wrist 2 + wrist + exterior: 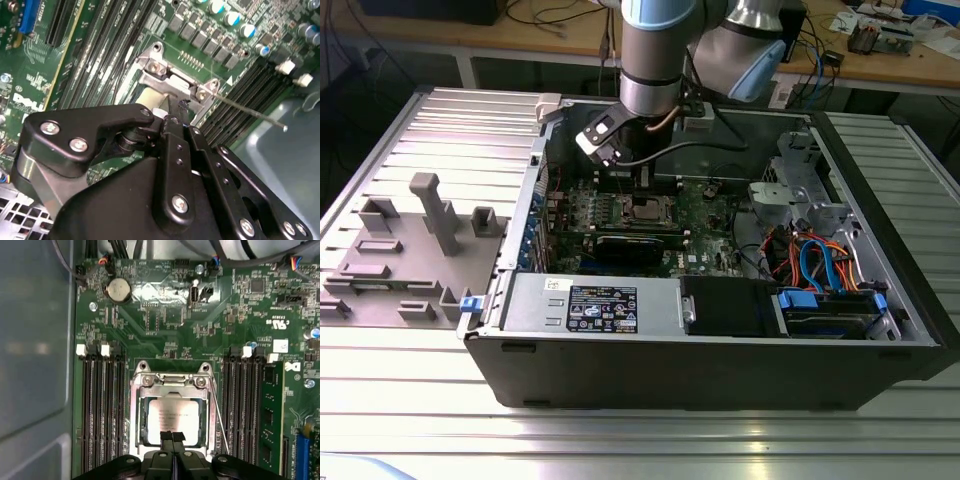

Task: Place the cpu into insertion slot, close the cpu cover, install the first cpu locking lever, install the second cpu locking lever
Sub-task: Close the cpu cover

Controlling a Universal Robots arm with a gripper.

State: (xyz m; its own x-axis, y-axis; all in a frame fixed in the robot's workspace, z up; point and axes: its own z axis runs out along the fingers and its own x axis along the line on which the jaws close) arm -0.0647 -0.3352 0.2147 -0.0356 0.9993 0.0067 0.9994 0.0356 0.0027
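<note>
Cpu (173,412) sits under the lowered cpu cover (172,389), my pressed-together tool (172,434) at its edge; the free locking lever (250,111) needs hooking down, I judge.

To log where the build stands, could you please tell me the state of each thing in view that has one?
cpu: seated flat, metal top up.
cpu cover: down over the chip, which shows through its window.
locking lever: unlatched, its thin rod standing free beside the cover.
gripper: shut, tips over the chip's edge.
computer case: open, side panel off.
</note>
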